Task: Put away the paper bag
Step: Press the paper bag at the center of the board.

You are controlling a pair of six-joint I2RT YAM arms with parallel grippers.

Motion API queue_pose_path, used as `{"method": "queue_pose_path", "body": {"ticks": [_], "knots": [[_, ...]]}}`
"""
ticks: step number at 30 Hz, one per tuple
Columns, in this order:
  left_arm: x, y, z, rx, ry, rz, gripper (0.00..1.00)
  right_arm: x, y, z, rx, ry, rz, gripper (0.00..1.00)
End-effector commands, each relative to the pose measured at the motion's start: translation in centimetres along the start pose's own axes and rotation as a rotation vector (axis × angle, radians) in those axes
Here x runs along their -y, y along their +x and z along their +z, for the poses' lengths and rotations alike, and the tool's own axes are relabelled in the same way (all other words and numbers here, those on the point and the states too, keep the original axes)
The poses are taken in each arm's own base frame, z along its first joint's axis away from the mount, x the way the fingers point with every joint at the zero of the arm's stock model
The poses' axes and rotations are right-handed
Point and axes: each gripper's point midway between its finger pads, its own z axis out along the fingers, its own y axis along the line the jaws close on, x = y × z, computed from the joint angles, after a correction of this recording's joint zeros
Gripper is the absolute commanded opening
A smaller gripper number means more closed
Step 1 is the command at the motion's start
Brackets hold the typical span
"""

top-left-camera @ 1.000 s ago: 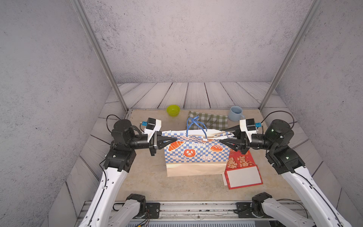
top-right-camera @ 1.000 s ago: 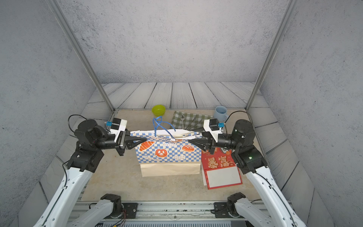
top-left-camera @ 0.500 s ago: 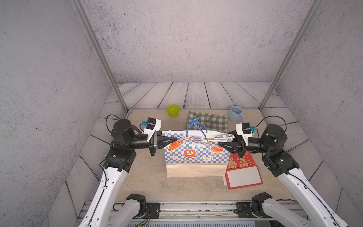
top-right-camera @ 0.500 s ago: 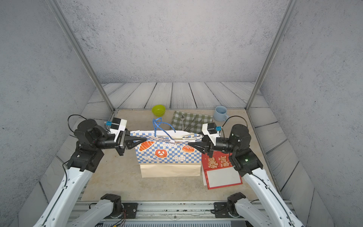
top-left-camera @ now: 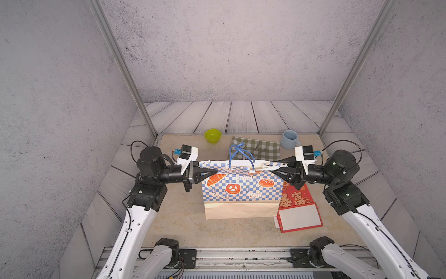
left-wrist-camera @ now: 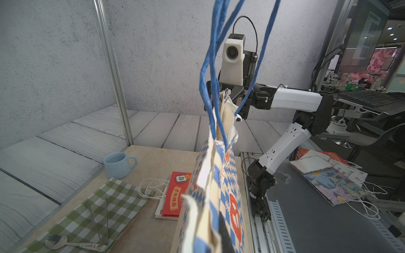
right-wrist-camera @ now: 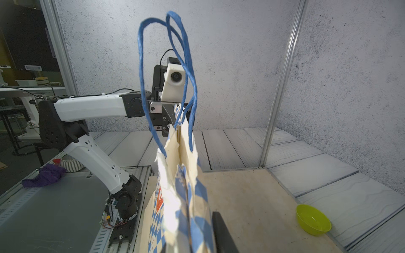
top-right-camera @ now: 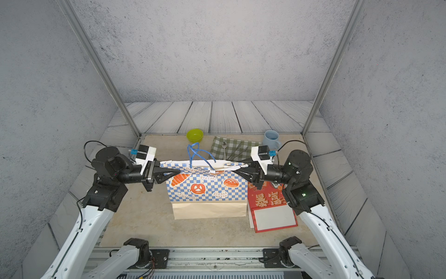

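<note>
Left gripper [top-left-camera: 215,172]: jaws clamped together on the top left corner of the blue-and-white checked paper bag [top-left-camera: 241,190] with bread prints. Right gripper [top-left-camera: 273,167]: jaws straddle the bag's top right corner, slightly apart; cannot tell whether they pinch it. Bag upright at the middle of the beige worktop [top-left-camera: 178,217], twisted blue paper handles [top-left-camera: 237,152] standing up. Flat red paper bag [top-left-camera: 295,199] lies just beside it on the right. Along the far edge: lime-green bowl [top-left-camera: 212,135], green checked cloth [top-left-camera: 261,148], pale blue mug [top-left-camera: 289,139].
</note>
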Motion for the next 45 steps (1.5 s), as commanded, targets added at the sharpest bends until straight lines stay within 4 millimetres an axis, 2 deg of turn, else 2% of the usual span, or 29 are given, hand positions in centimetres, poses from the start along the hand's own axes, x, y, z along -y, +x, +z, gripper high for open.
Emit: {"method": "queue_pose_path", "body": {"ticks": [1,23,25,29,36,37,38,39,40,43,45], "knots": [[0.4,-0.5,0.1,0.005,0.018,0.034,0.0,-0.6,-1.9,-0.2,0.032,-0.022,-0.034,0.23],[-0.3,1.0,0.3,-0.015,0.018,-0.01,0.0,-0.8,-1.4,0.1,0.022,-0.06,-0.008,0.24],[-0.3,1.2,0.3,-0.016,0.019,-0.016,0.0,-0.8,-1.2,0.2,0.02,-0.061,-0.003,0.19],[-0.1,0.8,0.2,-0.009,0.022,-0.004,0.0,-0.8,-0.8,0.2,0.013,-0.063,0.004,0.01],[-0.1,0.4,0.2,-0.006,0.024,0.005,0.0,-0.8,-0.6,0.1,0.014,-0.056,-0.009,0.0],[0.0,0.4,0.2,-0.006,0.025,0.003,0.0,-0.7,-0.5,0.1,0.011,-0.052,-0.007,0.04],[0.0,0.3,0.2,-0.005,0.025,0.006,0.0,-0.5,-0.4,0.1,0.003,-0.039,-0.001,0.23],[0.1,0.2,0.2,-0.003,0.026,0.012,0.0,-0.5,-0.2,0.0,-0.008,-0.031,0.003,0.36],[0.1,0.1,0.2,-0.002,0.025,0.015,0.0,-0.6,0.1,0.0,-0.018,-0.033,0.005,0.41],[0.5,-0.7,0.1,0.005,0.034,0.033,0.0,-0.9,1.5,-0.2,-0.052,-0.035,0.002,0.45],[0.6,-1.0,0.1,0.005,0.038,0.033,0.0,-1.0,2.6,-0.2,-0.07,-0.036,0.005,0.41]]}}
